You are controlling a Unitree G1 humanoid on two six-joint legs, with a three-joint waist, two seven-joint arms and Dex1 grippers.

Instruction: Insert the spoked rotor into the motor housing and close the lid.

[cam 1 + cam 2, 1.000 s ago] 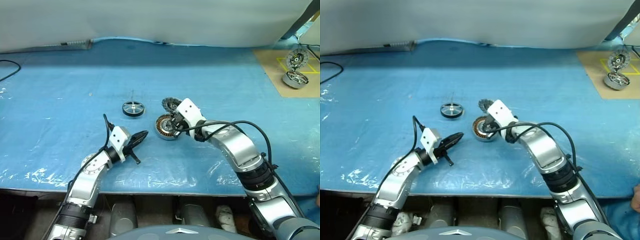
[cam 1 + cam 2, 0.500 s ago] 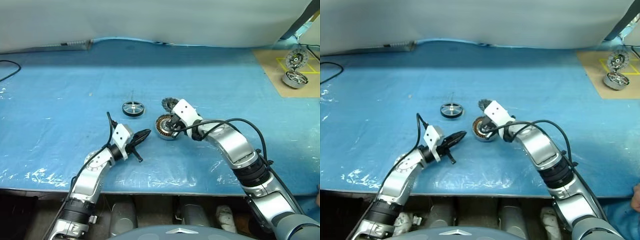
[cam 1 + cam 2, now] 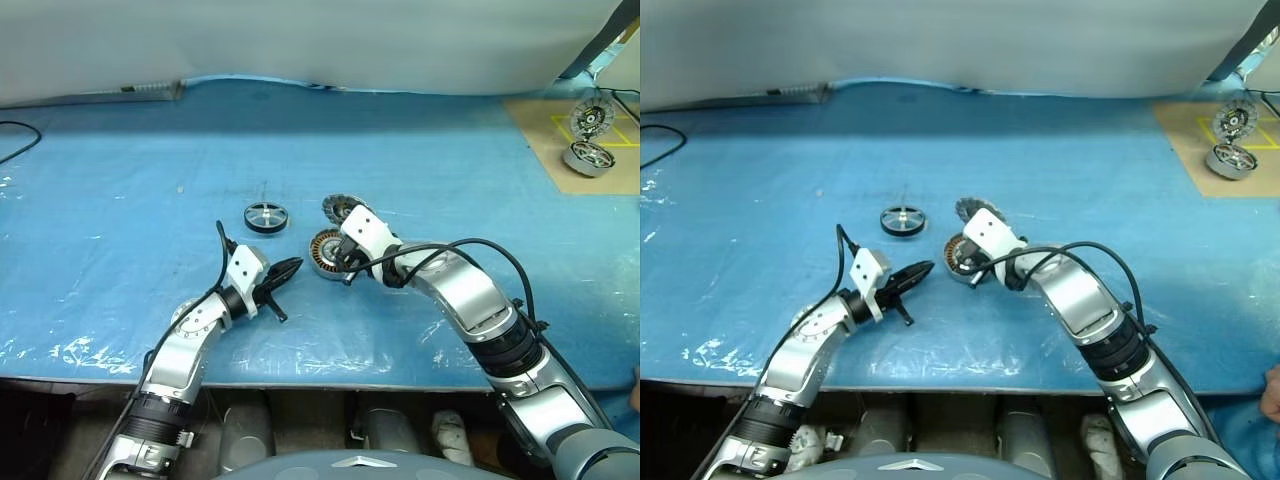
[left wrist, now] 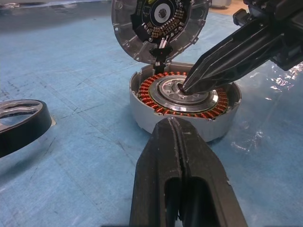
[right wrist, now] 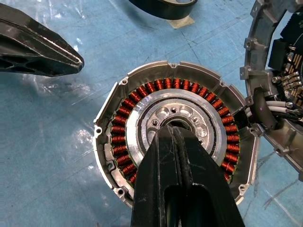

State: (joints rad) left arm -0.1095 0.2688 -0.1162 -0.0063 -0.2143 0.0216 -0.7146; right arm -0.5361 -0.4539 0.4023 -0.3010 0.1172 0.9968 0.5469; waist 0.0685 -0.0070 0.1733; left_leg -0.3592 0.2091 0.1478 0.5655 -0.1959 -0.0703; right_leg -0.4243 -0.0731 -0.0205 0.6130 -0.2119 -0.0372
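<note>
Black fingers, right: the right gripper (image 4: 185,88) is pressed shut and holds nothing; its tip points down into the centre hole of the motor housing (image 5: 175,137), touching or almost touching it.
Black fingers, left: the left gripper (image 3: 290,266) is also pressed shut and empty; it lies low over the bench, just beside the housing on the robot's left, tip toward it.
Copper and silver, housing: the housing sits on the bench with its ring of copper windings open to see; nothing is inside it except the right tip.
Lid: the lid (image 4: 160,26) stands up open at the far rim of the housing, ribbed inner side with wires toward the camera.
Spoked rotor: the spoked rotor (image 3: 266,216) lies flat on the blue sheet, near the housing on its left and a little behind, apart from both grippers.
Bench: the bench (image 3: 120,200) is covered with blue plastic sheet; at the far right corner a brown board (image 3: 540,130) carries two other motor parts (image 3: 588,155).
Progress: I judge the task is at the beginning. The rotor is not yet picked up and not yet inserted, and the lid is not yet closed.
What is left: take the rotor, put it into the housing, fold the lid down.
</note>
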